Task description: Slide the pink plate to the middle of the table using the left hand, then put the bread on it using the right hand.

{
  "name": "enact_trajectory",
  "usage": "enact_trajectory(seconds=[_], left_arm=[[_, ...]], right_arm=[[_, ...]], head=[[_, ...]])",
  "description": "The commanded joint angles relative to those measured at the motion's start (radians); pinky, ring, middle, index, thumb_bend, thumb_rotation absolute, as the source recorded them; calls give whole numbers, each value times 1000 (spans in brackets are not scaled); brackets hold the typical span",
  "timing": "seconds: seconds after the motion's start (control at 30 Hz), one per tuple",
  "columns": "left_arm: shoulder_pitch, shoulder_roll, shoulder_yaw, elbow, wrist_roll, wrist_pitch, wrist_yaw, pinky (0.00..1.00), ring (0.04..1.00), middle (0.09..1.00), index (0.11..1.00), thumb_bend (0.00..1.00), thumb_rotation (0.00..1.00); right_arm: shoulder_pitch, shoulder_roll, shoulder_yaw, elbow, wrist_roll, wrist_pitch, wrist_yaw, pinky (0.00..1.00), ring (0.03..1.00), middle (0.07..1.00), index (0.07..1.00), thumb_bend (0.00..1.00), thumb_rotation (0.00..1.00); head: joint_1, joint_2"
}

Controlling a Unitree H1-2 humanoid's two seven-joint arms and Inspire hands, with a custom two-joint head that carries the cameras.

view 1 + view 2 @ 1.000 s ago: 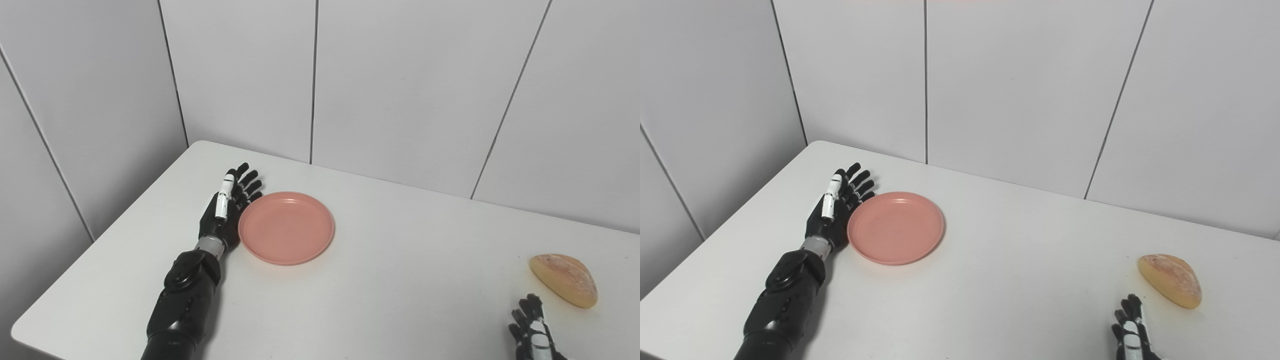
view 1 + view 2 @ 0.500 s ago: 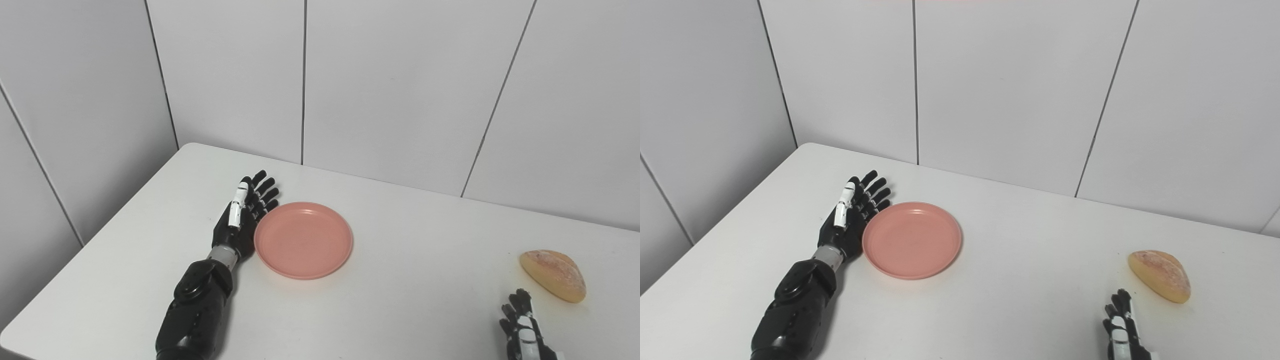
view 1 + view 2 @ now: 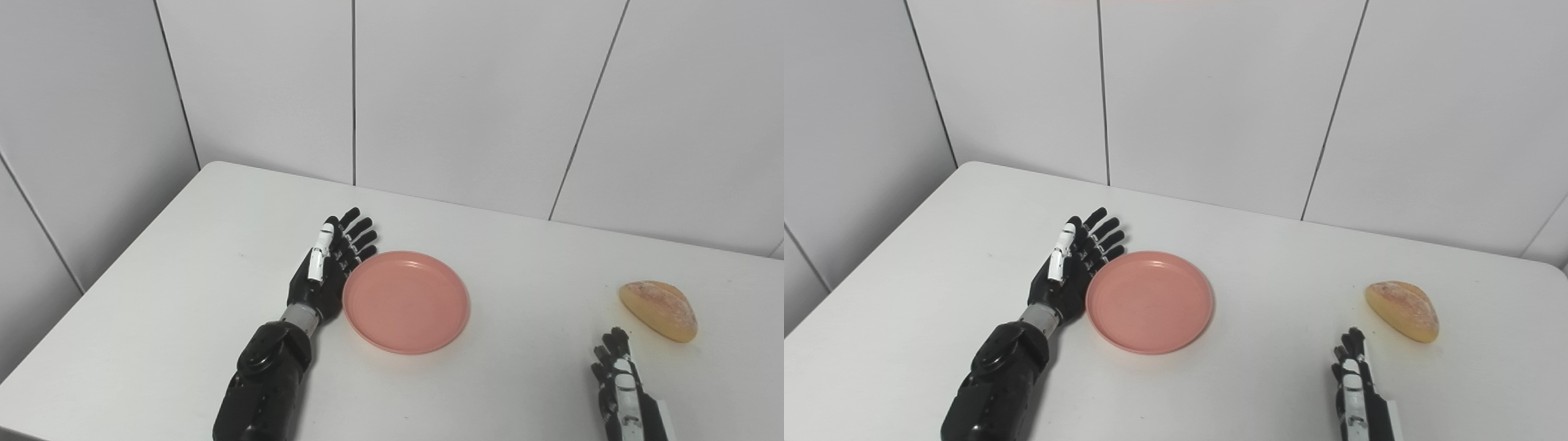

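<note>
Pink plate (image 3: 407,301) slid rightward, left hand (image 3: 331,264) (open) alongside

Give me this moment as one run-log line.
left hand: open, flat against plate left rim | plate: empty, on table | right hand: open, short of bread | bread: on table, untouched
</note>
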Motion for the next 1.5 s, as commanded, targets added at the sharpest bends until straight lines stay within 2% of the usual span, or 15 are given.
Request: enact_trajectory(seconds=[0.0,0.27,0.67,0.9,1.47], left_arm=[[33,-23,-21,-2,15,54,10,933,915,919,908,379,1000],[73,-65,-72,-72,40,65,25,904,901,912,905,398,1000],[144,-117,-114,-226,36,146,47,927,911,918,906,390,1000],[158,-123,-114,-240,42,155,45,944,927,932,917,394,1000],[198,-122,-134,-259,63,147,47,943,932,940,926,396,1000]], right_arm=[[-12,11,7,-32,0,9,0,1000,996,1000,1000,308,1000],[-12,9,7,-49,1,28,-3,1000,988,998,1000,292,1000],[-11,24,19,-65,-33,34,-21,1000,978,992,999,291,1000],[-14,33,21,-78,-24,63,-24,1000,987,998,1000,284,1000],[-17,41,30,-73,-43,47,-38,1000,978,993,999,301,1000]], head=[[-2,3],[-12,21],[-62,44],[-76,49],[-115,50]])
